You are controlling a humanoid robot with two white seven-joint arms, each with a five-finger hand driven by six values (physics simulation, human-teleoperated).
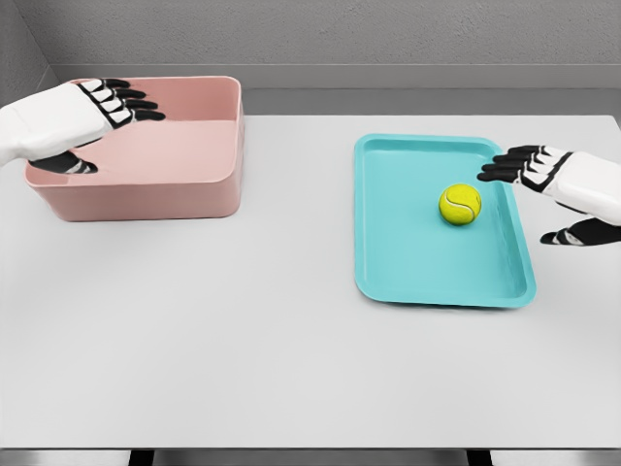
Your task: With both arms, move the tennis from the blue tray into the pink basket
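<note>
My right hand (558, 189) hangs over the right edge of the blue tray (408, 243), its black-tipped fingers (505, 165) loosely extended and pointing left toward the tennis ball (460, 205), close to it but not touching; the thumb hangs below, apart from the others, and I hold nothing there. The ball sits inside the tray, in its right half, near the middle of its length. My left hand (82, 121) hovers over the left end of the pink basket (184, 184), fingers (131, 97) stretched out to the right and slightly spread, thumb tucked beneath, also holding nothing. Basket and tray stand well apart on the pale grey tabletop (291, 369).
</note>
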